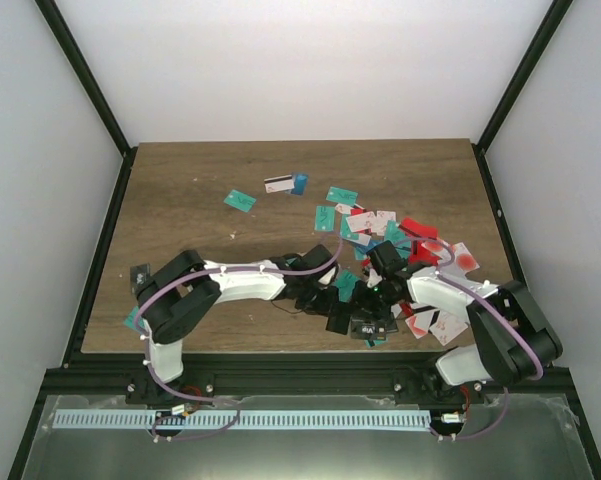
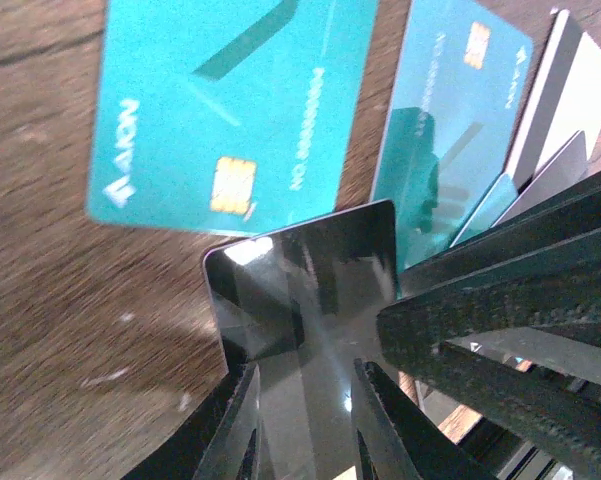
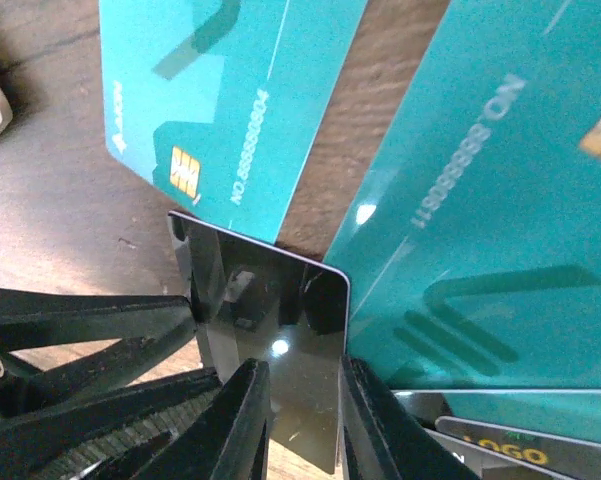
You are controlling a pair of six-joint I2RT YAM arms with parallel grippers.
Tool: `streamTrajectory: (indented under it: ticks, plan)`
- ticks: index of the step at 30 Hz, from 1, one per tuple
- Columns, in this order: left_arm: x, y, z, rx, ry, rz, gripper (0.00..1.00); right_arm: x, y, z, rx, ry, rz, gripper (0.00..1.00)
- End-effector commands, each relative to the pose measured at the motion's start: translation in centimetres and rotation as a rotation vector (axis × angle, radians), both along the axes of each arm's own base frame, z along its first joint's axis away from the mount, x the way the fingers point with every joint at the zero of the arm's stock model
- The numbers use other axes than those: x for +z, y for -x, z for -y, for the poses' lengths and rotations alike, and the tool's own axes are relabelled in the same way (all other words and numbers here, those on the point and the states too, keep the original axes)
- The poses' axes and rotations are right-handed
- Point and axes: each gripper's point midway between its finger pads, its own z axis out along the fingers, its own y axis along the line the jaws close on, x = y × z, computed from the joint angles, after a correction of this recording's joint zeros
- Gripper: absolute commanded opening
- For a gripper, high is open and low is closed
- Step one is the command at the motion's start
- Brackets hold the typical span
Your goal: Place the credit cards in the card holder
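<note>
A: Surface, room?
B: Dark wooden table (image 1: 200, 200), white walls (image 1: 300, 60); credit cards (image 1: 380, 225) strewn right of centre.
A: Grippers?
B: Both partly open at a glossy black card (image 2: 300, 280): left gripper (image 2: 308, 378), right gripper (image 3: 300, 372); teal ones beneath.

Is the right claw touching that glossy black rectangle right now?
Touching. The left wrist view shows the right claw partly open against the right edge of the black rectangle.

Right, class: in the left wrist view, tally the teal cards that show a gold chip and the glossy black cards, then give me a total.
Teal chip cards: 2
Glossy black card: 1
Total: 3
</note>
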Motion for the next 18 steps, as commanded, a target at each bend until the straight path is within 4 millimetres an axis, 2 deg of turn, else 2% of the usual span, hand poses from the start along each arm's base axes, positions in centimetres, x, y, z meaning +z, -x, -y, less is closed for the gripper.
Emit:
streamTrajectory:
  ticks: [1, 8, 14, 18]
  plan:
    - [0.4, 0.2, -1.3, 0.011, -0.015, 0.032, 0.28, -2.3, 3.5, 1.0, -0.007, 0.039, -0.134, 0.23]
    - [1.3, 0.8, -2.9, 0.025, -0.032, 0.049, 0.29, -3.1, 4.6, 0.3, 0.000, -0.019, -0.164, 0.23]
    - [-0.4, 2.3, -4.2, 0.009, -0.045, 0.011, 0.29, -3.8, 5.5, -1.1, 0.039, -0.041, -0.186, 0.23]
    - [-0.5, 3.0, -4.6, 0.025, -0.049, -0.007, 0.29, -4.5, 6.6, -2.0, 0.082, -0.017, -0.210, 0.23]
